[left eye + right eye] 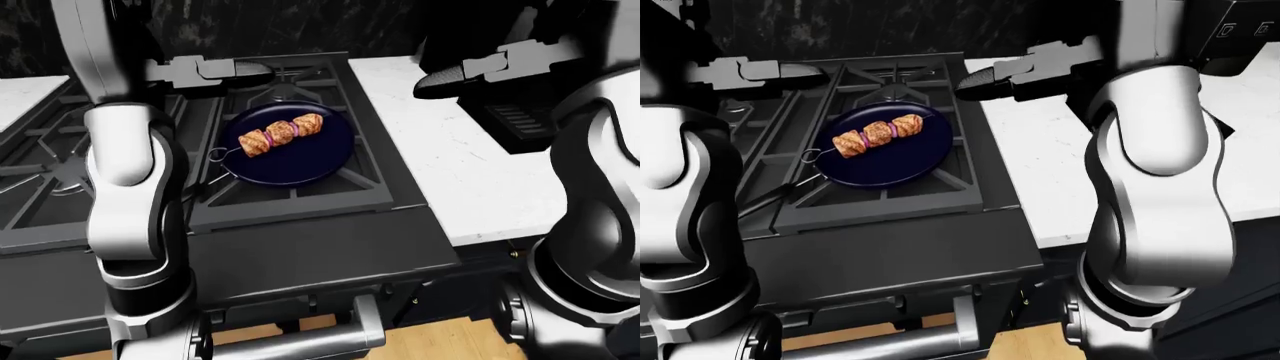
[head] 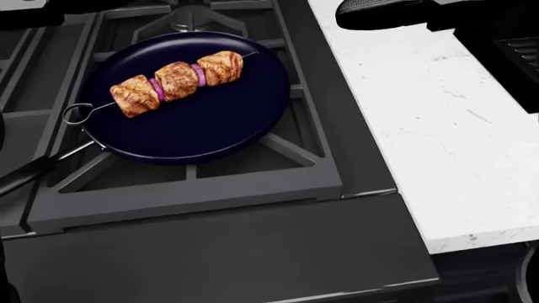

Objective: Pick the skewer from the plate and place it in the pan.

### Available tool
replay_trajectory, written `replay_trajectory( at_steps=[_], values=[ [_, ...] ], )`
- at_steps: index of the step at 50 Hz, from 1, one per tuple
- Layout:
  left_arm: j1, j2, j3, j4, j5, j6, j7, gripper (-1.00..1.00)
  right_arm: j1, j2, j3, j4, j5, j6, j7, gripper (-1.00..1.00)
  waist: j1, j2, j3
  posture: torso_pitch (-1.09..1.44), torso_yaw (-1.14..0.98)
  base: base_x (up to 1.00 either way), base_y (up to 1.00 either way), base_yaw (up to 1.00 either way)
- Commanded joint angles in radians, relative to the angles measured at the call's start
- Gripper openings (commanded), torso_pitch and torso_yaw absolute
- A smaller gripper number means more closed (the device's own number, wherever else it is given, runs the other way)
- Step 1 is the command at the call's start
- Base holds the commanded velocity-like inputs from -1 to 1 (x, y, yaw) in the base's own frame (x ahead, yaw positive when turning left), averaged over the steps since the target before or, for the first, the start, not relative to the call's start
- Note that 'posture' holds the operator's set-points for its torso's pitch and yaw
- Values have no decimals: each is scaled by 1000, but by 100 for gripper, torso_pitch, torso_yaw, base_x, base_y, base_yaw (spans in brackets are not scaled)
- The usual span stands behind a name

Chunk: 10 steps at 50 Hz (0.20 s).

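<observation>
A dark blue pan (image 2: 194,132) sits on the black stove grate (image 2: 210,180) in the upper left of the head view, its handle (image 2: 38,169) running off toward the left edge. The skewer (image 2: 172,82) (three browned meat chunks with purple onion between) lies tilted across it, its ring end over the pan's left rim. At right a white marble counter (image 2: 438,145) fills the frame, with a black hand (image 2: 383,14) at its top edge.

the head view looks steeply down, close on the pan (image 2: 187,126) on the stove (image 2: 210,189) and the white desk (image 2: 438,126) at its right. the two eye views sit further back, angled down past both arms, sharing that pan, stove and desk from slightly offset sides.
</observation>
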<state>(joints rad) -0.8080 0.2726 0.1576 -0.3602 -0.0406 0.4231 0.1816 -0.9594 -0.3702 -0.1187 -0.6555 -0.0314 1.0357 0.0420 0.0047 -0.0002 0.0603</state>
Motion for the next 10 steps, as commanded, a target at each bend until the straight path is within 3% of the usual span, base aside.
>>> replay_trajectory(
  at_steps=[1, 10],
  values=[
    [-29, 9, 10, -19, -2, -39, 6, 100, -37, -7, -10, -14, -45, -47, 10, 100, 0, 0, -26, 0, 0, 0, 0, 0],
    [-26, 17, 21, -18, -23, -109, 34, 100, -52, 16, -4, -20, -152, -130, 57, 100, -3, 3, -24, 0, 0, 0, 0, 0]
  ],
)
